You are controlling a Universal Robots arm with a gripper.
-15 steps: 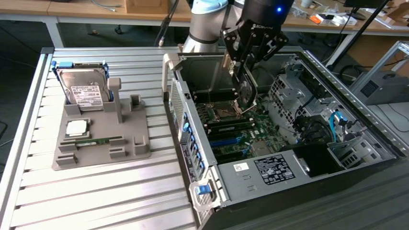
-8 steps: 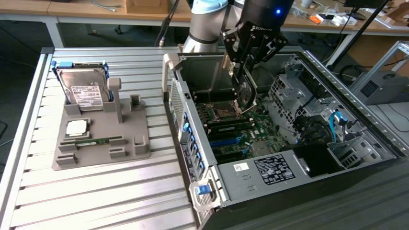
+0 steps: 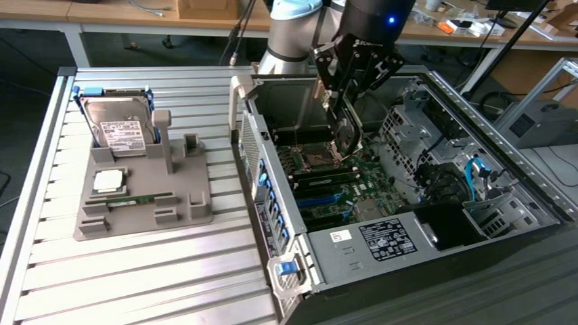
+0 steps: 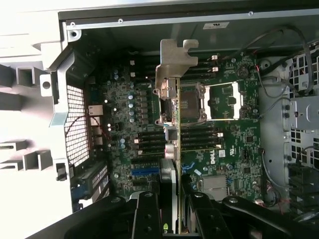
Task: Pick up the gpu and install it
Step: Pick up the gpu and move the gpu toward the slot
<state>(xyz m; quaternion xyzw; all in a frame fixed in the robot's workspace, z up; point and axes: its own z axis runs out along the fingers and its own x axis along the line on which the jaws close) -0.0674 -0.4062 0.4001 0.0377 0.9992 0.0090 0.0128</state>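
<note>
Ext view: gripper [image 3: 342, 101] clamped on the gpu [image 3: 345, 135], card hanging roughly upright inside the open pc case [image 3: 361, 257], over the mobo [image 3: 329, 186]. Hdd [image 3: 122, 125] in a grey holder [image 3: 185, 203] near the worktop's [image 3: 135, 271] far edge.
Wrist view: gpu [image 4: 177, 144] seen edge-on, silver bracket [image 4: 172, 64] at the end away from the fingers [image 4: 147, 214], cpu socket [image 4: 219, 99] just beside.

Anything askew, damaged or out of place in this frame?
Nothing stands out. The gripper holds the thin dark gpu card with silver bracket edge-on over the green motherboard inside the open dark metal computer case; the silver hard drive stands upright in its grey holder.
</note>
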